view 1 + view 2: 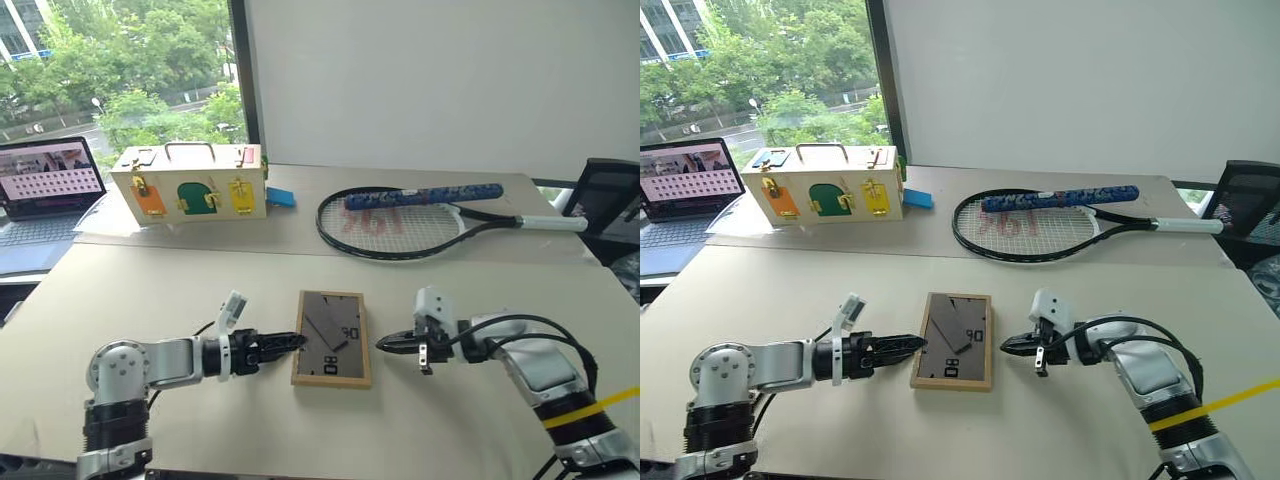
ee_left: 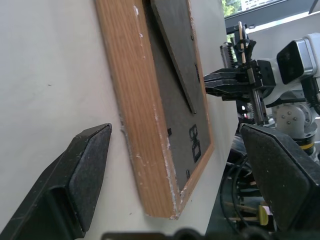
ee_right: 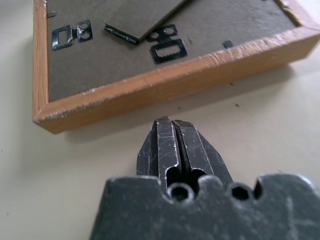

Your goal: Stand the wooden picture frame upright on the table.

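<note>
Between the two arms, near the front edge of the bench (image 1: 150, 290), the wooden picture frame (image 1: 332, 338) lies flat with its dark grey back panel facing up and its fold-out stand lying against that panel. The left jaws (image 1: 297, 342) point right at the frame's left edge; in the left wrist view they stand wide open, one finger (image 2: 82, 170) low beside the wooden rim and the other across on the far side of the frame's corner, neither clamped on it. The right jaws (image 1: 385, 344) point left at the frame's right edge, pressed fully closed and empty, just beside the rim but not touching it. Farther back on the bench are a cream wooden box (image 1: 190, 185) with coloured latches at the left and a tennis racket (image 1: 420, 220) to the right. A laptop (image 1: 45, 180) stands at the far left.
</note>
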You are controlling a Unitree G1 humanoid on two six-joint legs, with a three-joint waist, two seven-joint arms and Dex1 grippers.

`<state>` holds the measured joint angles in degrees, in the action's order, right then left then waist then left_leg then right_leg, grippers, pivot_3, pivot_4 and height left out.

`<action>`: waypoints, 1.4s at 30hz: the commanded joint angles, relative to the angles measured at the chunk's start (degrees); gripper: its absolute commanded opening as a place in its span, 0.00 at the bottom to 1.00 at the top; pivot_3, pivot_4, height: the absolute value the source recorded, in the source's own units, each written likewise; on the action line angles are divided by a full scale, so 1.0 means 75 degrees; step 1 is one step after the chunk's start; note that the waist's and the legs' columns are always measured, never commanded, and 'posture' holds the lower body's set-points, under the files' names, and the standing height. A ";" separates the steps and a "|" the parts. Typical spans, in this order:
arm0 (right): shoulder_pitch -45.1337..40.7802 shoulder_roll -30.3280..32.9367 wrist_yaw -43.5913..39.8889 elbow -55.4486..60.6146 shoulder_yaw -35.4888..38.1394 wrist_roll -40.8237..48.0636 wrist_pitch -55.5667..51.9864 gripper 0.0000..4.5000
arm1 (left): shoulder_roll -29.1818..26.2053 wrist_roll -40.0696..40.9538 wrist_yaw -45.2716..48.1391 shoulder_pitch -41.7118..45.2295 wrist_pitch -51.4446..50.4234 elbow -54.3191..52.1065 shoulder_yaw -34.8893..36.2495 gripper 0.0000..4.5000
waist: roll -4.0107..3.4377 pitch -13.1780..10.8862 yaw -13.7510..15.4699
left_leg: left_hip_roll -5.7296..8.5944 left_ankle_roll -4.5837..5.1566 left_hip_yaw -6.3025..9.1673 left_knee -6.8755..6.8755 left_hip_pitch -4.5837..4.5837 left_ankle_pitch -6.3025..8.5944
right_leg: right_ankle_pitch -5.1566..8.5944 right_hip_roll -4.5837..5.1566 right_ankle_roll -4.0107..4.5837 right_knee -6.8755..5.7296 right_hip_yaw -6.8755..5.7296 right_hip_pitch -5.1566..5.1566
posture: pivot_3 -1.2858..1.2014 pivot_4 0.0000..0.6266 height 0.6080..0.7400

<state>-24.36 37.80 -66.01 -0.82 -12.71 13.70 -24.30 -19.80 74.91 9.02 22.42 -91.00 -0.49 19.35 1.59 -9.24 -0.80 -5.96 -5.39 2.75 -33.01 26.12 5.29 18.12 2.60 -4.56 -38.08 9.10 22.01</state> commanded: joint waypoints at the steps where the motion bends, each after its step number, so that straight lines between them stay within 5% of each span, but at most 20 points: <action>1: -0.0282 -0.0239 0.0112 0.0190 -0.0007 0.0066 -0.0071 0.00 | 0.0311 0.0033 -0.0538 -0.0097 -0.0200 0.0298 -0.0664 0.99 | -0.0003 0.0002 0.0019 | 0.0000 -0.0001 0.0000 0.0000 0.0000 -0.0001 | 0.0000 0.0000 0.0000 0.0000 -0.0001 0.0000 | 0.52 0.24 0.99; 10: -0.0289 -0.0356 0.0228 0.0271 -0.0018 0.0020 -0.0233 0.00 | 0.0285 0.0708 -0.0804 0.0067 -0.0200 0.0446 -0.0684 0.99 | -0.0010 0.0007 0.0046 | 0.0002 -0.0006 0.0016 -0.0001 0.0001 -0.0003 | -0.0001 0.0000 0.0000 0.0003 -0.0017 -0.0009 | 0.52 0.24 0.99; 13: -0.0264 -0.0367 0.0277 0.0275 -0.0035 0.0001 -0.0248 0.00 | 0.0251 0.0757 -0.0879 0.0058 -0.0200 0.0428 -0.0576 0.85 | -0.0009 0.0007 0.0036 | 0.0002 -0.0006 0.0018 -0.0001 0.0001 -0.0003 | -0.0001 0.0000 0.0000 0.0003 -0.0018 -0.0009 | 0.52 0.24 0.99; 17: -0.0280 -0.0402 0.0328 0.0287 -0.0054 0.0011 -0.0280 0.00 | 0.0270 0.0843 -0.0904 0.0128 -0.0183 0.0486 -0.0445 0.50 | -0.0009 0.0007 0.0005 | 0.0002 -0.0007 0.0019 0.0004 0.0004 -0.0004 | -0.0001 -0.0001 0.0001 0.0001 -0.0018 -0.0001 | 0.52 0.24 0.99; 21: -0.0288 -0.0426 0.0317 0.0359 -0.0040 0.0016 -0.0348 0.00 | 0.0271 0.0895 -0.0918 0.0220 -0.0122 0.0540 -0.0453 0.27 | -0.0008 0.0006 -0.0001 | 0.0002 -0.0009 0.0021 0.0006 0.0006 -0.0006 | -0.0001 -0.0002 0.0002 0.0001 -0.0020 0.0002 | 0.52 0.24 0.99; 27: -0.0433 0.0150 0.0068 0.0642 0.1080 0.0874 -0.1103 0.00 | -0.0712 0.0917 -0.0092 0.0352 0.0042 0.0099 -0.0247 0.25 | -0.0006 0.0004 -0.0010 | 0.0002 -0.0012 0.0023 0.0007 0.0013 -0.0007 | -0.0001 -0.0002 0.0002 -0.0001 -0.0021 0.0011 | 0.52 0.24 0.99; 33: -0.1124 0.0477 -0.0064 0.1236 0.2092 0.2768 -0.3140 0.00 | -0.2078 -0.1179 0.2942 -0.0412 0.2711 -0.1700 -0.1099 0.25 | -0.0009 0.0000 -0.0096 | 0.0000 -0.0020 0.0022 0.0029 0.0016 -0.0012 | -0.0002 -0.0003 0.0013 0.0002 -0.0020 0.0025 | 0.52 0.24 0.99; 36: -0.1512 0.0251 0.0134 0.1653 0.2147 0.3483 -0.3860 0.19 | -0.2476 -0.1127 0.4328 -0.0279 0.2775 -0.1366 -0.1332 0.25 | -0.0007 -0.0002 -0.0074 | 0.0000 -0.0022 0.0023 0.0036 0.0016 -0.0013 | 0.0002 -0.0002 0.0019 0.0006 -0.0026 0.0028 | 0.52 0.24 0.99; 42: -0.2026 -0.0644 0.0818 0.1962 0.1770 0.3831 -0.4076 0.66 | -0.2341 -0.1028 0.4940 0.0629 0.2242 -0.0213 -0.1571 0.25 | -0.0001 -0.0010 -0.0034 | 0.0000 -0.0020 0.0025 0.0028 0.0031 -0.0012 | 0.0004 -0.0001 0.0015 0.0007 -0.0031 0.0035 | 0.52 0.24 0.99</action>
<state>-38.71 33.06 -60.94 12.72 0.32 41.76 -55.04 -37.88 65.34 44.07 25.61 -73.18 -2.52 7.06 1.58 -9.31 -1.06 -5.96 -5.54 2.94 -32.79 26.38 5.20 18.16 2.60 -4.45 -38.02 8.86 22.27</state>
